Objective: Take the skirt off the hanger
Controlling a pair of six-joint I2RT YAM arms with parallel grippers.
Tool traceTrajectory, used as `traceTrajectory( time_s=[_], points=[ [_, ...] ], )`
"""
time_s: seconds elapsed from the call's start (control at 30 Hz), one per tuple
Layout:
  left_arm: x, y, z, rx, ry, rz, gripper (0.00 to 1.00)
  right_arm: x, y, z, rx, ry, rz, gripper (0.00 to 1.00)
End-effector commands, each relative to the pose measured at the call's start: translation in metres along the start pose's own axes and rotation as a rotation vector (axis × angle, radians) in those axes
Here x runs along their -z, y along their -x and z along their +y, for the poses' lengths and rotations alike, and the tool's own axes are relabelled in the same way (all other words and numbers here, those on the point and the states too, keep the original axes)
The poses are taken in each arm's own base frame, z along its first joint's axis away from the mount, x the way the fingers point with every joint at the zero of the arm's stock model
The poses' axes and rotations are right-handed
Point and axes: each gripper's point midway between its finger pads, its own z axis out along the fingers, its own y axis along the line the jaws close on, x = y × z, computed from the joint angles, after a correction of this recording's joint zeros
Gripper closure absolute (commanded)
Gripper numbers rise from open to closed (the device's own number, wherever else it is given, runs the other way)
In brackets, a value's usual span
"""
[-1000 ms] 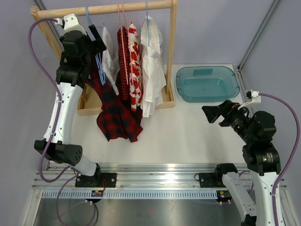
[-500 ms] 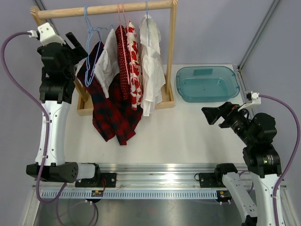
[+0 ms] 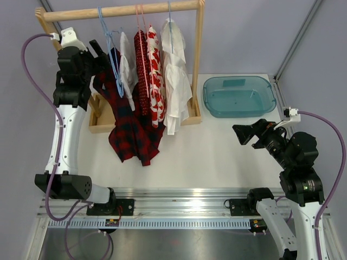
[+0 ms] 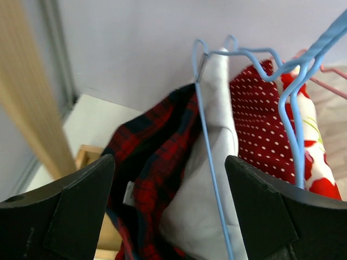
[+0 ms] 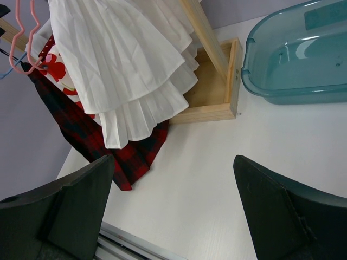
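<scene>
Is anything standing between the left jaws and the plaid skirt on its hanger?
Nothing visible does. The left gripper has its jaws open and faces the plaid skirt directly. The blue hanger wire and a white garment hang just beside it.

a wooden clothes rack (image 3: 146, 9) stands at the far left of the white table (image 3: 217, 154), holding a red polka-dot garment (image 3: 142, 70) and a white tiered dress (image 3: 176, 81); a teal plastic tub (image 3: 238, 100) sits just right of it.

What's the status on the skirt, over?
Left hand open, beside the plaid skirt. Right hand open, empty. Skirt on blue hanger. White garment crowds it.
</scene>
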Motion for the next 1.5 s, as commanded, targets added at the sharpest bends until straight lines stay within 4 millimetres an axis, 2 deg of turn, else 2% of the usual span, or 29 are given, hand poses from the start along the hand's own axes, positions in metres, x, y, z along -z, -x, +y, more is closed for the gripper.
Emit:
traceTrajectory(
  time_s=[0.0, 0.03, 0.1, 0.13, 0.17, 0.2, 0.23, 0.27, 0.3, 0.33, 0.37, 0.43, 0.47, 0.53, 0.57, 0.6, 0.67, 0.8, 0.93, 1.0, 1.1, 1.17, 1.2, 1.23, 1.27, 1.3, 1.4, 1.43, 1.47],
  points=[
    [-0.011, -0.001, -0.041, 0.018, -0.218, 0.028, 0.13, 0.002, 0.006, 0.002, 0.034, 0.008, -0.034, 0.0],
    [-0.013, -0.001, -0.049, 0.026, -0.259, 0.036, 0.12, 0.002, 0.006, 0.002, 0.034, 0.008, -0.034, 0.01],
    [-0.023, -0.016, -0.07, 0.034, -0.371, 0.099, 0.11, 0.002, 0.005, 0.002, 0.036, 0.007, -0.035, 0.01],
    [-0.024, -0.007, -0.079, 0.06, -0.403, 0.095, 0.11, 0.003, 0.006, 0.002, 0.036, 0.007, -0.038, 0.01],
    [-0.026, -0.008, -0.088, 0.073, -0.449, 0.119, 0.11, 0.003, 0.006, 0.002, 0.037, 0.007, -0.039, 0.0],
    [-0.045, -0.032, -0.09, 0.088, -0.447, 0.198, 0.12, 0.002, 0.006, 0.001, 0.038, 0.006, -0.037, 0.0],
    [-0.048, -0.031, -0.096, 0.09, -0.457, 0.208, 0.16, 0.003, 0.007, 0.003, 0.039, 0.009, -0.04, 0.0],
    [-0.052, -0.016, -0.099, 0.083, -0.446, 0.179, 0.18, 0.003, 0.007, 0.002, 0.04, 0.005, -0.039, 0.0],
    [-0.061, -0.027, -0.099, 0.078, -0.415, 0.211, 0.19, 0.003, 0.007, 0.002, 0.043, 0.004, -0.037, 0.01],
    [-0.064, -0.026, -0.097, 0.072, -0.385, 0.201, 0.21, 0.003, 0.006, 0.002, 0.045, 0.004, -0.036, 0.01],
    [-0.071, -0.024, -0.083, 0.072, -0.296, 0.177, 0.21, 0.003, 0.007, 0.001, 0.052, -0.003, -0.036, 0.01],
    [-0.07, -0.017, -0.069, 0.095, -0.206, 0.142, 0.22, 0.004, 0.006, 0.001, 0.057, -0.006, -0.034, 0.01],
    [-0.076, -0.026, -0.049, 0.092, -0.106, 0.135, 0.24, 0.004, 0.007, 0.0, 0.06, -0.014, -0.035, 0.01],
    [-0.069, -0.017, -0.039, 0.099, -0.053, 0.091, 0.26, 0.004, 0.007, 0.0, 0.065, -0.013, -0.034, 0.01],
    [-0.068, -0.018, -0.033, 0.098, -0.026, 0.08, 0.28, 0.004, 0.007, 0.0, 0.064, -0.014, -0.036, 0.0],
    [-0.069, -0.026, -0.03, 0.095, -0.018, 0.088, 0.28, 0.004, 0.006, 0.0, 0.062, -0.012, -0.033, 0.01],
    [-0.068, -0.028, -0.029, 0.087, -0.02, 0.088, 0.31, 0.003, 0.006, 0.0, 0.061, -0.01, -0.034, 0.01],
    [-0.072, -0.042, -0.027, 0.074, -0.017, 0.127, 0.46, 0.002, 0.006, 0.0, 0.058, -0.01, -0.034, 0.0],
    [-0.072, -0.053, -0.022, 0.077, 0.0, 0.147, 0.48, 0.001, 0.006, -0.001, 0.058, -0.013, -0.032, 0.0],
    [-0.07, -0.05, -0.023, 0.076, -0.009, 0.126, 0.48, 0.001, 0.006, 0.0, 0.058, -0.011, -0.029, 0.0],
    [-0.075, -0.059, -0.023, 0.064, -0.017, 0.142, 0.56, 0.0, 0.006, 0.0, 0.055, -0.01, -0.031, 0.01],
    [-0.077, -0.062, -0.024, 0.058, -0.022, 0.16, 0.64, 0.0, 0.007, 0.0, 0.057, -0.008, -0.03, 0.01],
    [-0.083, -0.07, -0.023, 0.05, -0.016, 0.18, 0.7, -0.001, 0.007, 0.0, 0.057, -0.008, -0.031, 0.01],
    [-0.084, -0.071, -0.022, 0.047, -0.009, 0.185, 0.9, -0.001, 0.007, 0.0, 0.056, -0.008, -0.031, 0.01],
    [-0.083, -0.07, -0.02, 0.044, 0.006, 0.191, 0.97, -0.001, 0.007, 0.0, 0.055, -0.007, -0.029, 0.01],
    [-0.083, -0.069, -0.016, 0.043, 0.024, 0.192, 1.0, -0.002, 0.007, 0.001, 0.055, -0.006, -0.029, 0.01],
    [-0.073, -0.058, -0.002, 0.02, 0.091, 0.147, 1.0, -0.002, 0.006, 0.001, 0.054, -0.002, -0.022, 0.0],
    [-0.064, -0.044, 0.004, 0.02, 0.115, 0.107, 1.0, -0.003, 0.006, 0.002, 0.052, 0.002, -0.021, 0.01],
    [-0.061, -0.041, 0.008, 0.014, 0.125, 0.093, 1.0, -0.003, 0.006, 0.003, 0.052, 0.004, -0.02, 0.0]
  ],
)
